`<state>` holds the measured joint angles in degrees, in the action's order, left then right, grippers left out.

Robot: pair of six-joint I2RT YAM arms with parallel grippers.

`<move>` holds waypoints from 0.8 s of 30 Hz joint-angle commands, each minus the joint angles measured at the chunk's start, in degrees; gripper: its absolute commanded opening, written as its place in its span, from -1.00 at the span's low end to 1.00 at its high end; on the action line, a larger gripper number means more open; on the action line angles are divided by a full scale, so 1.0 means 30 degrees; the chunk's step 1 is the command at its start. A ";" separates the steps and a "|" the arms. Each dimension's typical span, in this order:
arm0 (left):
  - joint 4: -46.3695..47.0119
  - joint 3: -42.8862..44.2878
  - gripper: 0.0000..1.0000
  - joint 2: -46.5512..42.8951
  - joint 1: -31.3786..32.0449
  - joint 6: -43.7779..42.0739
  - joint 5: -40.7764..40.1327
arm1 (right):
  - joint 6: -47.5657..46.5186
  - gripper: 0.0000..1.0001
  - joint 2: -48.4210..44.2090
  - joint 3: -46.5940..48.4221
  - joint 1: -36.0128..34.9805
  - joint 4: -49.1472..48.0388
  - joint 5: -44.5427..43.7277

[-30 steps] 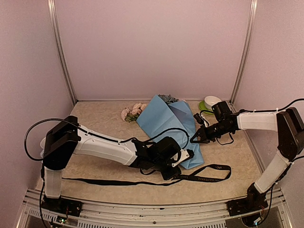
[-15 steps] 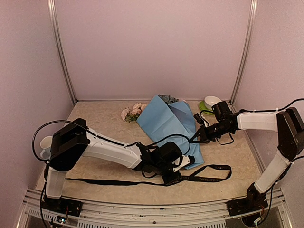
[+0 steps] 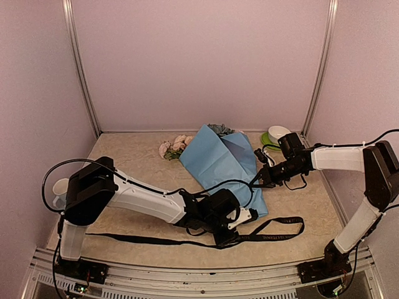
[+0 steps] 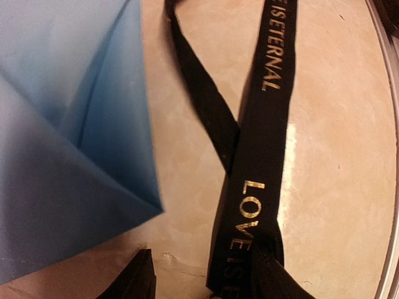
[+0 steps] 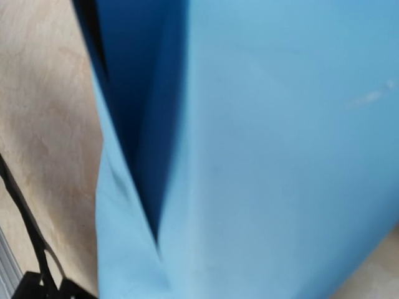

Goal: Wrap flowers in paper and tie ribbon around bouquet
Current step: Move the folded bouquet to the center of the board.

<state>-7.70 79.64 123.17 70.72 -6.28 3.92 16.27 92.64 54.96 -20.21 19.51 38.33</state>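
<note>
step: wrap is roughly made, tie not started; looks like the ribbon pickup
left gripper (image 4: 206, 265): jaws spread and low over the table (image 4: 330, 187), nothing pinched
ribbon (image 4: 262, 124): flat on the table, black with gold lettering. One band runs straight ahead from the right-hand finger and touches it. A narrower strand crosses that band just ahead of the jaws. The gap between the fingers is mostly bare table.
right gripper (image 3: 255, 181): jaws pressed together at the paper's near-right edge. They seem to pinch that edge, but the fingers are hidden in the wrist view, so that part is a judgement.
paper (image 3: 215, 159): folded light blue sheet. One corner sits just ahead and left of the left jaws, and it fills the right wrist view.
flowers (image 3: 176, 146): heads poke out of the paper's far end, well beyond both sets of jaws
next: shift the left jaws sideways so the band sits between the fingers, then close. The band is thin and lies flat, so the tips need to go right down to the table.
risk: catching only the crossing strand, or snagging the paper corner
</note>
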 commanded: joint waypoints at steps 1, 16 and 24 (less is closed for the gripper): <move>-0.1023 -0.0247 -0.15 0.0498 0.0680 -0.0522 0.0369 | -0.0200 -1.00 -0.0561 0.0598 -0.0032 -0.0051 -0.0002; 0.1319 0.0753 -1.00 -0.0284 0.0852 -0.0105 -0.5119 | -0.0037 -1.00 -0.0754 0.0888 -0.0032 0.0070 -0.0002; 0.5956 0.2910 -1.00 -0.0405 0.2070 -0.2572 -0.6477 | 0.0237 -1.00 -0.0632 0.1846 -0.0325 0.0351 0.0340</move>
<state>-1.23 85.45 123.20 74.43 -9.47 -12.69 16.49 92.33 58.00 -20.60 20.73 37.91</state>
